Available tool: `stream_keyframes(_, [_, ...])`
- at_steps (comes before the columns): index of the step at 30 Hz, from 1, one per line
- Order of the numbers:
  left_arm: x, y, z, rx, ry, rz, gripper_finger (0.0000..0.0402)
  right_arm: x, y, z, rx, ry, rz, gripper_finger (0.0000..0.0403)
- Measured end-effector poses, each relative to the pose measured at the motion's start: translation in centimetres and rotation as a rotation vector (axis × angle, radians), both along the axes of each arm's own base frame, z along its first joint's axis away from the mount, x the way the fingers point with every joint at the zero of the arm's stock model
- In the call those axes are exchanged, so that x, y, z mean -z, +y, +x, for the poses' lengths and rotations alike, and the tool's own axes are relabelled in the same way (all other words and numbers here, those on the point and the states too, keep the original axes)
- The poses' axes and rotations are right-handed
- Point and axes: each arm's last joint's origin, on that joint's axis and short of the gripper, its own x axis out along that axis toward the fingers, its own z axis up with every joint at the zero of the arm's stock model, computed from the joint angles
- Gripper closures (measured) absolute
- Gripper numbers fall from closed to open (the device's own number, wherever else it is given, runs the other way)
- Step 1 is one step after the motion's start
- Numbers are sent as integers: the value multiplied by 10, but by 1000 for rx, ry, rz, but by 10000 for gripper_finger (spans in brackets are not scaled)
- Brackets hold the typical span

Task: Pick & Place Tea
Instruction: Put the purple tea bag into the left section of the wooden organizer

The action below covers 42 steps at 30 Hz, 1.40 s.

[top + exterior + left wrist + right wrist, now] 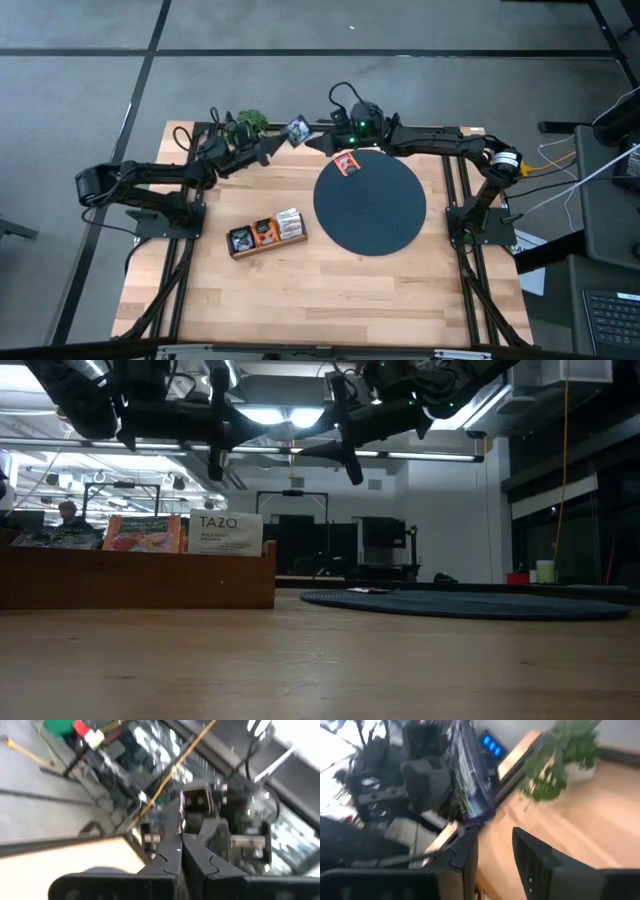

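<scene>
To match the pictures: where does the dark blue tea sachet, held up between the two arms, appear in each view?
High view: dark blue sachet near the plant.
Low view: not discernible.
Left wrist view: not discernible.
Right wrist view: straight ahead, plant beyond it.
Shared landmark: the plant.

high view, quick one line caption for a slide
Above the table's far edge, the left claw grips a dark tea sachet as the open right claw faces it; an orange sachet lies on the dark disc.
</scene>
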Motion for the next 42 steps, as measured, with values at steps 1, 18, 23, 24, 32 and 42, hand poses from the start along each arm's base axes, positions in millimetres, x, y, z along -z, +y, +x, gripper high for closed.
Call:
stream_keyframes(1, [1, -1, -1, 20, 20, -6, 399, 1, 0, -1, -28, 9, 10, 279])
stream_keyframes(18, [-1, -35, -35, 549, 424, -275, 399, 32, 19, -14, -304, 302, 163, 275])
stream_keyframes(23, [-22, -46, -40, 777, 594, -322, 399, 33, 22, -14, -318, 319, 161, 275])
stream_keyframes(24, [-26, -49, -41, 818, 623, -333, 399, 33, 23, -14, -318, 319, 159, 275])
stream_keyframes(32, [-38, -71, -46, 1047, 915, -433, 399, 33, 22, -14, -313, 321, 154, 275])
stream_keyframes(42, [-16, -95, -19, 1197, 1263, -371, 399, 34, 22, -14, -296, 328, 129, 275])
